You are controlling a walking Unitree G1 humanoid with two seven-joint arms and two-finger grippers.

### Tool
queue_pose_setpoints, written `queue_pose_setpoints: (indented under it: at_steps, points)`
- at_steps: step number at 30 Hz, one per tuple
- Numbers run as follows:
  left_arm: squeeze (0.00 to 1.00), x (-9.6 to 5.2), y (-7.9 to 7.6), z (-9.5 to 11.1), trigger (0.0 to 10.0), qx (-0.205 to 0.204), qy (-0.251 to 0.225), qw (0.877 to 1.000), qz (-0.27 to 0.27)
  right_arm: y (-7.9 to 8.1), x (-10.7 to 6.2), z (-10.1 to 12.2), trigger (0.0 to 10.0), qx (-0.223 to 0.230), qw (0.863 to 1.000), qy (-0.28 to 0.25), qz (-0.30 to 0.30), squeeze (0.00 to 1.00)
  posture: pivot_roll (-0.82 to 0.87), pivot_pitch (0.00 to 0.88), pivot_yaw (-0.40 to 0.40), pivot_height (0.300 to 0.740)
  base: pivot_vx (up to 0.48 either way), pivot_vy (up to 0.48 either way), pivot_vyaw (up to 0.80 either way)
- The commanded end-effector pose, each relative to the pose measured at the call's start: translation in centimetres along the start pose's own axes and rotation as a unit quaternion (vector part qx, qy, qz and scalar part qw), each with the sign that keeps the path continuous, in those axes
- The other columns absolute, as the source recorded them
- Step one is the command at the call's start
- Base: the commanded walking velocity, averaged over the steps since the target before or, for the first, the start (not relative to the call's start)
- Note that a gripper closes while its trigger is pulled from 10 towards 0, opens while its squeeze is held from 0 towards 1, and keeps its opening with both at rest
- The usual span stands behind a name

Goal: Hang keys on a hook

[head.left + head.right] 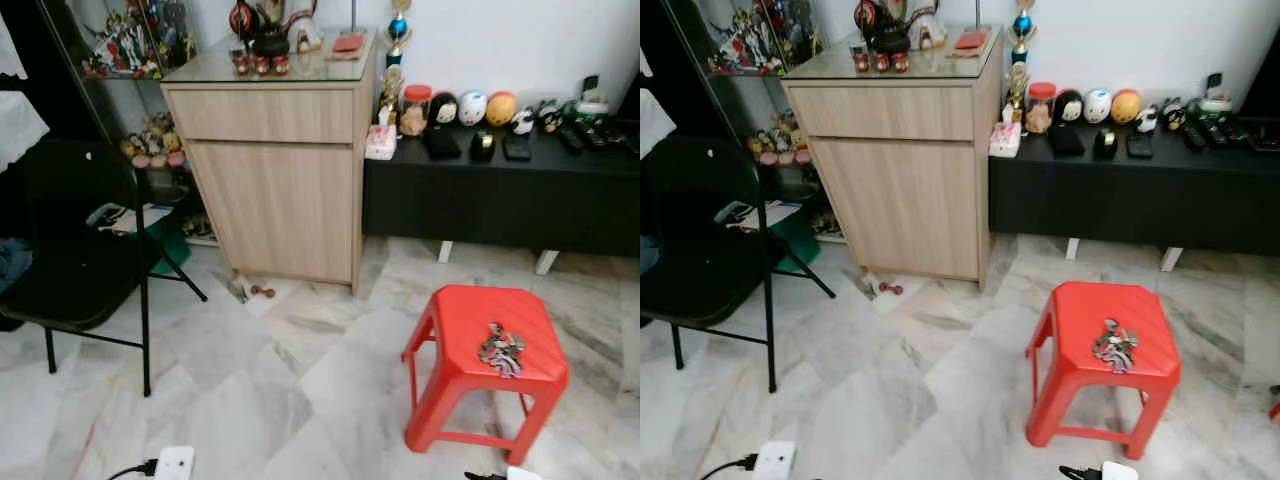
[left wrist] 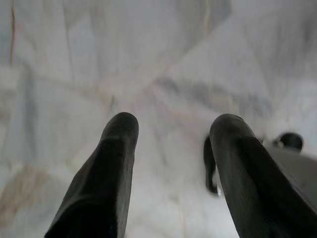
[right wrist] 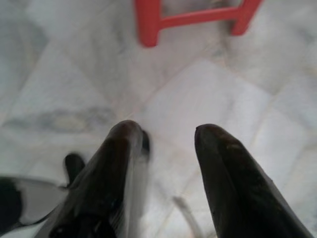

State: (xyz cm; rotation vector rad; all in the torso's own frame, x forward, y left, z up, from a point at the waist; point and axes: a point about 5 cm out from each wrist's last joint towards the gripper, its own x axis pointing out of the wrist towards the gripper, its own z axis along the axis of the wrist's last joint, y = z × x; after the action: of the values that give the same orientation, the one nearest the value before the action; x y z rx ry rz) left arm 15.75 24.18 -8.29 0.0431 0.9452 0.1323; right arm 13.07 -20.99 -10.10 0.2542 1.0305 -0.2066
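Observation:
A bunch of keys (image 1: 501, 349) lies on the seat of a red plastic stool (image 1: 470, 318) at the lower right, also seen as keys (image 1: 1114, 345) on the stool (image 1: 1090, 310). My left gripper (image 2: 173, 126) hangs open over bare marble floor. My right gripper (image 3: 163, 130) is open too, pointing down at the floor, with the stool's red legs (image 3: 148, 25) beyond its fingertips. No hook can be made out in these views.
A wooden cabinet (image 1: 275, 170) with ornaments stands ahead, a low black bench (image 1: 500, 200) with trinkets to its right. A black folding chair (image 1: 75, 260) is at the left. A white camera with a cable is mounted on my left arm, above the marble floor (image 1: 300, 390).

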Motion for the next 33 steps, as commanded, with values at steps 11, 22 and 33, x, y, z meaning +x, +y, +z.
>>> queue_pose_setpoints:
  at_steps: [11, 22, 33]
  points:
    - [0.00, 0.8, -2.5, 2.6, 10.0, -0.004, -0.031, 0.999, -0.019, 0.7, 0.4, 1.9, 10.0, 0.025, 0.999, -0.025, 0.005, 0.00, 0.07, 0.000, 0.051, 0.740, 0.000, -0.330, 0.00]
    - [0.00, 1.1, -5.8, 10.9, 10.0, 0.007, -0.165, 0.984, -0.060, 0.7, 0.7, 4.4, 10.0, 0.031, 0.998, -0.048, -0.001, 0.00, 0.07, 0.000, 0.023, 0.740, 0.000, 0.000, 0.00]
    - [0.00, 0.7, -6.5, 11.9, 10.0, 0.004, -0.214, 0.975, -0.068, -0.2, 0.6, 5.2, 10.0, 0.020, 0.999, -0.046, -0.012, 0.00, 0.09, 0.000, -0.002, 0.740, 0.000, 0.000, 0.00]
